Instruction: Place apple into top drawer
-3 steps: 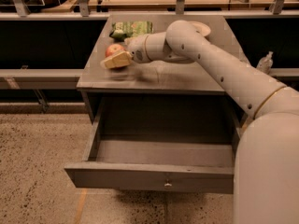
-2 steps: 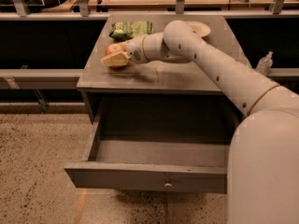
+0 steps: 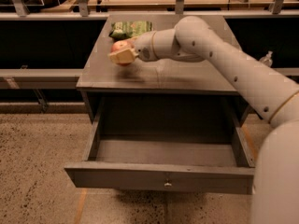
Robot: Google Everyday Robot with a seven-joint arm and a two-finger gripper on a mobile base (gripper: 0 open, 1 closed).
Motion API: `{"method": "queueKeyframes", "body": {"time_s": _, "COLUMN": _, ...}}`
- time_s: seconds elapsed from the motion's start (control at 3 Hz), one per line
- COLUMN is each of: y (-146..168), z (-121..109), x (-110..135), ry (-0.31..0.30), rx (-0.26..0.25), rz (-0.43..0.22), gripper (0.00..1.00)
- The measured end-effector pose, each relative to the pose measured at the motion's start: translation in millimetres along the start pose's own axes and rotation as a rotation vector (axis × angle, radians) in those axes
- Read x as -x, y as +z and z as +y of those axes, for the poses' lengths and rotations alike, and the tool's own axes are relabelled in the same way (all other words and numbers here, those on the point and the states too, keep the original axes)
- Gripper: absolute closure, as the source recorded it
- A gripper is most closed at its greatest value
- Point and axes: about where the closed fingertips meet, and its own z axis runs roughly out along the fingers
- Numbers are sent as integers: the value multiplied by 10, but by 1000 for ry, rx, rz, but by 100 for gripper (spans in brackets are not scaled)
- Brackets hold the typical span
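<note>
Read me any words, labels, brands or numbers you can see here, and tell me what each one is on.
No text can be read anywhere in this view.
Green packet at the back of the cabinet top: any print is too blurred to read.
Top drawer, pulled open: plain front, only a knob.
Apple, held in the gripper over the cabinet top: no sticker shows.

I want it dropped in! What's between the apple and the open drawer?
Camera view: only the front strip of the cabinet top lies between the apple, held in the gripper, and the top drawer.
</note>
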Motion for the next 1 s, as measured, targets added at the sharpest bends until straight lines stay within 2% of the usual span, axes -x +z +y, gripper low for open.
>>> {"method": "queueKeyframes", "body": {"time_s": 0.33, "y": -799, "z": 304, "x": 218, "ry": 4, "rx": -107, "rz": 15, "gripper": 100}}
{"method": "queueKeyframes", "body": {"time_s": 0.67, "y": -1408, "z": 651, "x": 219, "ry": 32, "rx": -214, "rz": 48, "gripper": 100}}
{"method": "queueKeyframes", "body": {"time_s": 1.0, "y": -1727, "z": 1028, "x": -229, "ry": 102, "rx": -258, "rz": 89, "gripper": 100}}
